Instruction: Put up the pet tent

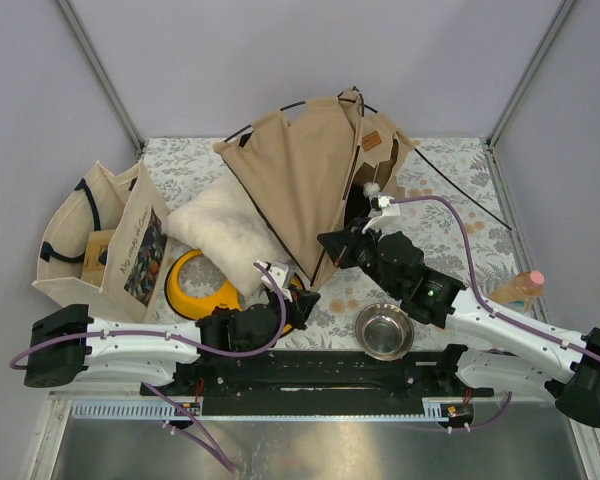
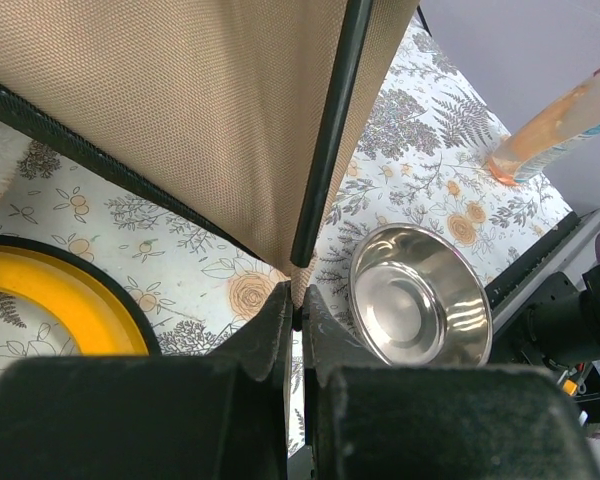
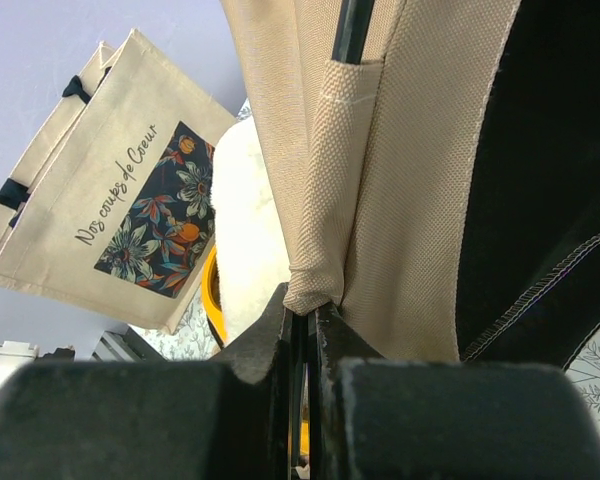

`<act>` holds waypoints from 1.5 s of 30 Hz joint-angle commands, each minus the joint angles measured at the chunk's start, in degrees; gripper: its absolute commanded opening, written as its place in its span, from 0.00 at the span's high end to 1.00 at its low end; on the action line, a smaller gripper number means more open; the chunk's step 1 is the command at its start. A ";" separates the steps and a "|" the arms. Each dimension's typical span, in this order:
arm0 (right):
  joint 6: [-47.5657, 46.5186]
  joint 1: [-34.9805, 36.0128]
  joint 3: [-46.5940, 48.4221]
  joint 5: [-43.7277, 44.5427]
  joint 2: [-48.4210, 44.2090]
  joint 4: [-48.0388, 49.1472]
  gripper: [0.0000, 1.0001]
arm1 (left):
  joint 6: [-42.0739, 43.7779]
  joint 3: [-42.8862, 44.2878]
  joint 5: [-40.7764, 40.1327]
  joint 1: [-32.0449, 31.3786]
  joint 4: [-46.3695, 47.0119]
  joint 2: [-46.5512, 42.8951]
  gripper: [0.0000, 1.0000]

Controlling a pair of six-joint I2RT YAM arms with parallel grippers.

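Note:
The pet tent (image 1: 300, 170) of tan canvas stands half raised at the table's middle back, with its brown label patch (image 1: 371, 141) and white pompom (image 1: 371, 188) on the right side. My left gripper (image 1: 298, 297) is shut on the tent's near lower corner. In the left wrist view the jaws (image 2: 298, 292) pinch the canvas tip below a black pole (image 2: 330, 130). My right gripper (image 1: 332, 243) is shut on a pole sleeve end at the tent's near right edge. In the right wrist view the gripper (image 3: 308, 302) pinches that tan sleeve, beside the black floor (image 3: 550, 150).
A cream printed tote bag (image 1: 100, 240) stands at the left. A white fluffy cushion (image 1: 225, 230) lies against the tent. A yellow dish (image 1: 195, 285) and a steel bowl (image 1: 384, 330) sit near the front. A peach bottle (image 1: 520, 288) stands right. A thin black pole (image 1: 460, 190) lies back right.

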 commanded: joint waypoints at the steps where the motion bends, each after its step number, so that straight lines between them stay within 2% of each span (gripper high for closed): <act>1: -2.68 -2.78 2.32 12.63 -1.88 16.66 1.00 | 0.23 -1.88 6.18 -3.26 -13.91 0.90 1.00; 17: -6.99 -3.13 1.17 14.30 -3.73 15.16 1.00 | -0.38 -3.38 4.68 -3.26 -15.76 -2.70 1.00; 25: -7.86 -3.04 -0.32 7.90 -2.41 15.25 1.00 | 0.23 -0.40 4.50 -3.26 -19.27 -3.85 1.00; 34: -6.73 -3.13 -3.13 4.90 -0.56 18.06 1.00 | 3.13 6.37 8.99 -3.26 -24.20 -0.69 1.00; 45: -7.42 -3.13 -6.47 -0.89 -3.46 14.20 1.00 | 2.25 9.80 5.56 -3.26 -27.72 -0.68 1.00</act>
